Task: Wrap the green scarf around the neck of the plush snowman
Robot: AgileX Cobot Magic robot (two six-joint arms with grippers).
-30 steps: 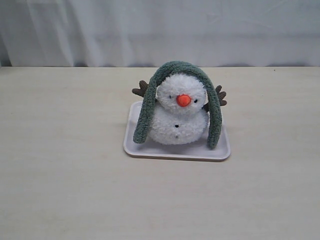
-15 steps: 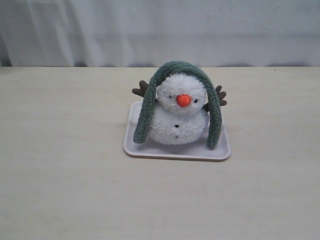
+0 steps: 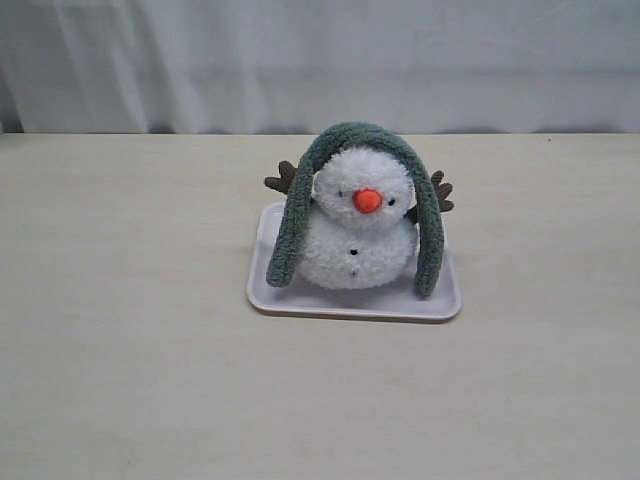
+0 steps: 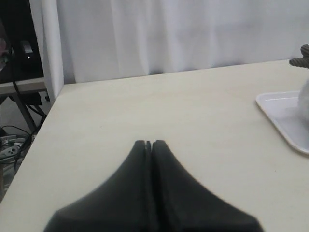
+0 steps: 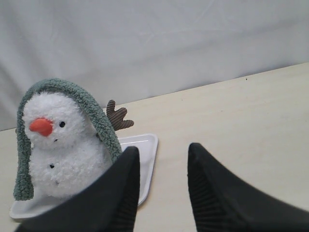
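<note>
Tray: shallow white rectangular plastic tray with rounded corners (image 3: 352,304), lying flat near the middle of the table.
Table: wide pale beige tabletop with a faint grain (image 3: 130,340), running back to the curtain.
Curtain: white pleated fabric curtain (image 3: 320,60), hanging just behind the table's far edge.
Off the table's edge: in the left wrist view, dark cables (image 4: 13,130) under a grey shelf (image 4: 19,88), dim and hard to make out.

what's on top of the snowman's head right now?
The green scarf is draped over the plush snowman, both ends hanging toward the white tray. The top of the head is hidden under it; the front of the neck is bare.
</note>
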